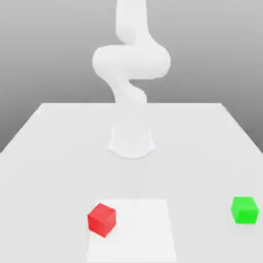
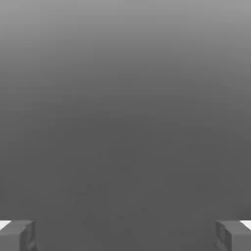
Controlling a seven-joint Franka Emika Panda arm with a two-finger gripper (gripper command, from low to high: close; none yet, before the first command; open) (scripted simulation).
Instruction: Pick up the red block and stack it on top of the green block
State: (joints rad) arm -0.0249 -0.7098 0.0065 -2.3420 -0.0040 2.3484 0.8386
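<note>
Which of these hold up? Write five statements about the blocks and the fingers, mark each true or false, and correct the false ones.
1. The red block is nearer the exterior view's left than the green block. True.
2. The red block is already stacked on the green block. False: they are well apart, both down at table level.
3. The fingers are spread apart. True.
4. The fingers are gripping the green block. False: nothing is between them, and that block is down on the table.
5. The green block is off the pale patch, toward the exterior view's right. True.
</note>
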